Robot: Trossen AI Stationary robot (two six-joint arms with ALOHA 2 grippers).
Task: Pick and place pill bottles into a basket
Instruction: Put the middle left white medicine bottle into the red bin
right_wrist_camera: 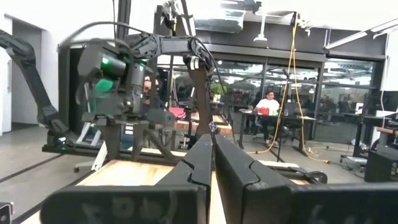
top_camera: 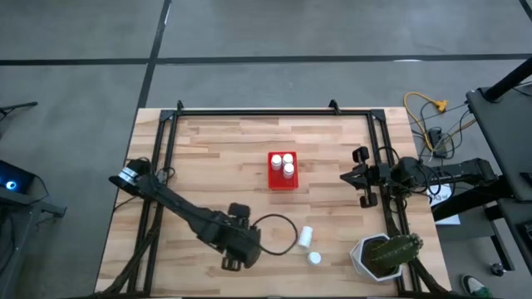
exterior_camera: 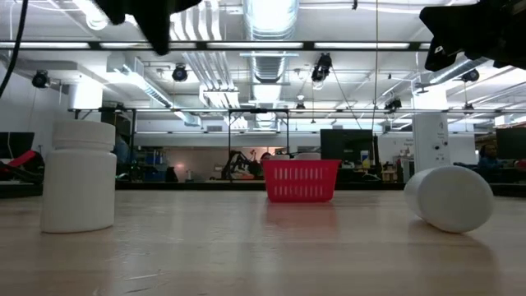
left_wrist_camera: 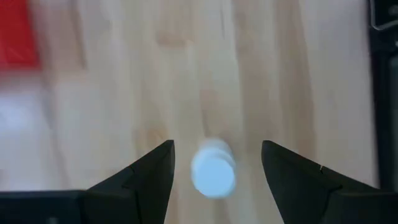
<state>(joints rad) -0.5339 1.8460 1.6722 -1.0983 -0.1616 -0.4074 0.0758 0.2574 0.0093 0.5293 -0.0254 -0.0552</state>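
The red basket (top_camera: 283,171) stands mid-table with three white pill bottles (top_camera: 283,163) upright in it; it also shows in the low view (exterior_camera: 301,181). Three more bottles are on the wood near the front: one lies on its side (top_camera: 306,237) (exterior_camera: 450,198), two stand upright (top_camera: 314,258) (exterior_camera: 78,177). My left gripper (top_camera: 252,247) is open above the table, over the leftmost of these. In its wrist view (left_wrist_camera: 217,149) one bottle (left_wrist_camera: 212,172) shows between the fingers, farther off and untouched. My right gripper (top_camera: 345,176) (right_wrist_camera: 211,146) is shut and empty by the right rail.
A white pot with a green plant (top_camera: 382,256) stands at the front right corner. A black cable loop (top_camera: 278,226) lies beside the left gripper. Black frame rails (top_camera: 386,199) run along the table's sides. Bare wood (top_camera: 216,158) lies left of the basket.
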